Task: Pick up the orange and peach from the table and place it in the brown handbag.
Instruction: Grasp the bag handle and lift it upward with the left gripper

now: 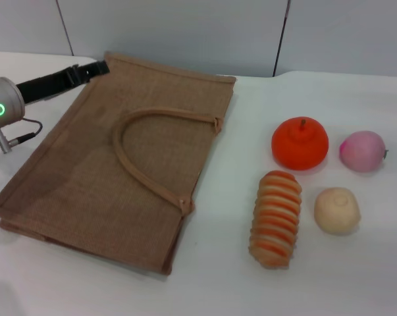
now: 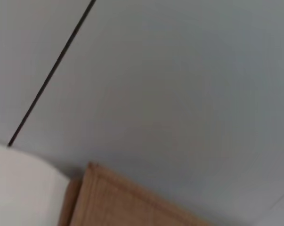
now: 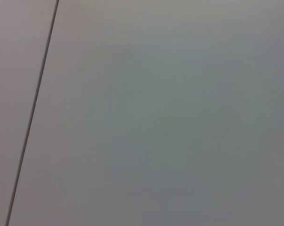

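Observation:
The brown handbag (image 1: 119,164) lies flat on the white table, its looped handle (image 1: 152,155) resting on top. The orange (image 1: 300,143) sits to the right of the bag, and the pink peach (image 1: 363,151) lies just right of the orange. My left gripper (image 1: 93,70) reaches in from the left and hovers at the bag's far left corner. A corner of the handbag (image 2: 123,202) shows in the left wrist view against the grey wall. My right gripper is out of view; its wrist view shows only the wall.
A striped orange-and-cream bread (image 1: 276,218) lies in front of the orange, with a pale beige bun (image 1: 337,210) to its right. A grey panelled wall (image 1: 198,33) stands behind the table.

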{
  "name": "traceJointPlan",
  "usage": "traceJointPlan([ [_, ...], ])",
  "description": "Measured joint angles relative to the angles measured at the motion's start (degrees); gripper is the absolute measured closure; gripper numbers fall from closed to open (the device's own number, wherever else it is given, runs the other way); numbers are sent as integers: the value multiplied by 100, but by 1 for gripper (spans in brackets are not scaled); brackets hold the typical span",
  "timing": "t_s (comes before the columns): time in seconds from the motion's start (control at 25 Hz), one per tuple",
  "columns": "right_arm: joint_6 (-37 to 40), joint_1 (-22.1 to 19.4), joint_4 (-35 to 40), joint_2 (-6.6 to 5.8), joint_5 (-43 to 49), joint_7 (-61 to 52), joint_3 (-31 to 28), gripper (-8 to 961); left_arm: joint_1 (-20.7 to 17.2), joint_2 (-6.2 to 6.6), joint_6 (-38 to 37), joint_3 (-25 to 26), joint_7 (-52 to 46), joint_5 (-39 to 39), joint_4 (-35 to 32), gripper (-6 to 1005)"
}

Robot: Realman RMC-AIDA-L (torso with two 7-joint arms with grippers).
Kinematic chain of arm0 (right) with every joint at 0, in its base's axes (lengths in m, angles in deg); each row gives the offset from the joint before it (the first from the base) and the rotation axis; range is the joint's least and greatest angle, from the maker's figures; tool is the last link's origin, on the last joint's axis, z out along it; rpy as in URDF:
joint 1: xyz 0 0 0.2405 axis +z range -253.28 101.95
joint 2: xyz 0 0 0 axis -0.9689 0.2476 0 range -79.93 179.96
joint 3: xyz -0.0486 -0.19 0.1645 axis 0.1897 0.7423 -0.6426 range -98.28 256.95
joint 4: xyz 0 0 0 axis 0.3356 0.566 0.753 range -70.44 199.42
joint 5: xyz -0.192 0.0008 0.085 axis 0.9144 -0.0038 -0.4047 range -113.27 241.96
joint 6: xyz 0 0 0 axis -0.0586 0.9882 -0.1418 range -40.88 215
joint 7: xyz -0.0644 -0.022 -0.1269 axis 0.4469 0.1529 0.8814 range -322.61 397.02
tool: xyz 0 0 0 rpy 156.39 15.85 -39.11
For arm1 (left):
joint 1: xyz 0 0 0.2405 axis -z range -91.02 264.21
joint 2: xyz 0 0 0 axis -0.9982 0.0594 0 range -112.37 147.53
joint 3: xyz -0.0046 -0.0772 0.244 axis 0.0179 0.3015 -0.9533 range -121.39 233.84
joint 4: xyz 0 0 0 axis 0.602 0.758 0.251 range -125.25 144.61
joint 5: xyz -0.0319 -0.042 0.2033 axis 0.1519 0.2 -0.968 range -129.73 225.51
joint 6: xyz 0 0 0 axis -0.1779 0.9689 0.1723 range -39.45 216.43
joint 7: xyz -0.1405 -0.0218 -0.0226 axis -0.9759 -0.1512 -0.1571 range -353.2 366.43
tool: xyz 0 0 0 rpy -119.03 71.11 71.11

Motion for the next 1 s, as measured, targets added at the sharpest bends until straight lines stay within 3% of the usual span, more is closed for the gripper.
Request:
traceJointPlan([
  [0.32,-84,0,30,0,0,0,0,102,342,55,113,-205,-1024,-1547,-479,385],
  [0.48,-118,0,41,0,0,-2,0,102,363,81,80,-862,-1399,-1674,-483,388],
  [1.0,-142,0,44,-9,0,-20,0,102,359,80,76,-1927,-1828,-1715,-440,396],
])
